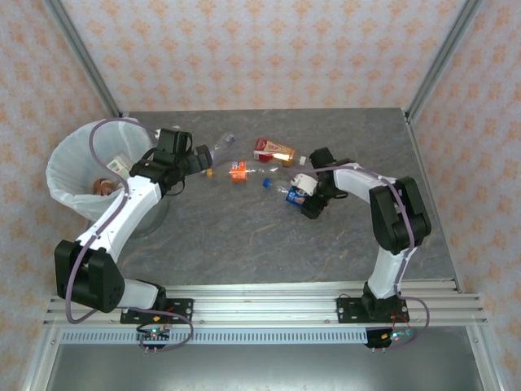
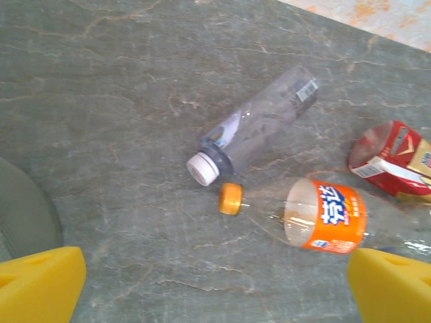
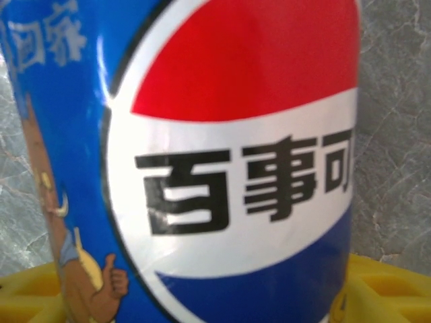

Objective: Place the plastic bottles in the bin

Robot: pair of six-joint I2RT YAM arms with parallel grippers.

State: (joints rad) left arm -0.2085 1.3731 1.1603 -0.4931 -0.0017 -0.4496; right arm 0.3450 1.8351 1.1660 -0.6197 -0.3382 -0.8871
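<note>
Two bottles [image 1: 102,186] in bin [image 1: 59,189], white bag [image 1: 69,151] lining

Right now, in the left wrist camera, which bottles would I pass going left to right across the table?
clear bottle with the white cap → bottle with the orange cap and orange label → crushed red-labelled bottle

Overhead rear view; two close wrist views
</note>
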